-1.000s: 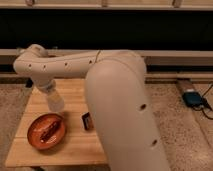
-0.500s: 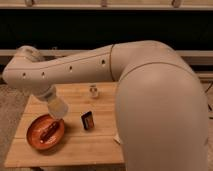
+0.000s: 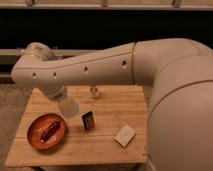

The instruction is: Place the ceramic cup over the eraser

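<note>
The ceramic cup (image 3: 94, 92) is a small pale cup with a dark mark, standing upright near the far edge of the wooden table (image 3: 105, 147). A small dark block (image 3: 88, 120) stands mid-table and a pale flat block (image 3: 124, 135) lies to its right; I cannot tell which of them is the eraser. My gripper (image 3: 69, 107), at the translucent arm tip, hangs over the table just left of the dark block and in front and to the left of the cup. It most likely holds something.
An orange plate (image 3: 35, 140) with a brown food item on it sits at the table's front left. My large white arm (image 3: 165, 75) spans the view above the table and covers its right end. A dark wall and a rail run behind.
The arm has swung up and back toward the right, uncovering the cup and then the pale block. The arm tip has shifted slightly right, toward the dark block. The table objects have not moved.
</note>
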Controlling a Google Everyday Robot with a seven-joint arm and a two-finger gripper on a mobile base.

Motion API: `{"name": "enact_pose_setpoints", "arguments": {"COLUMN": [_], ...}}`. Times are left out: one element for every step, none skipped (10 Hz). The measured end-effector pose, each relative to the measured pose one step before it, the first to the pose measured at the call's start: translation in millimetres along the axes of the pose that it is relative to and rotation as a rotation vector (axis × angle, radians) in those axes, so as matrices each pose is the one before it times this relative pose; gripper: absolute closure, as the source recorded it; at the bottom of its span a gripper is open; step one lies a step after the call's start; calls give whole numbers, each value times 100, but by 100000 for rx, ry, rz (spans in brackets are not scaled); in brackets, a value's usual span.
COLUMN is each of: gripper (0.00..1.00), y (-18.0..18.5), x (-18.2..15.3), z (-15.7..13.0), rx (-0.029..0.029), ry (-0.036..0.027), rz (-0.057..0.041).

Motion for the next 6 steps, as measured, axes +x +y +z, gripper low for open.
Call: {"name": "enact_pose_setpoints", "arguments": {"gripper": [82, 82, 82, 82, 82, 82], "y": [457, 604, 715, 976, 392, 289], "x": [842, 642, 1090, 1201, 694, 400], "z": [96, 259, 635, 1193, 669, 504], "rx": [-148, -971, -1000, -1092, -272, -436], "ry": [-468, -633, -255, -1092, -637, -765], "rz": [2316, 1987, 2713, 3586, 2211, 1702]}}
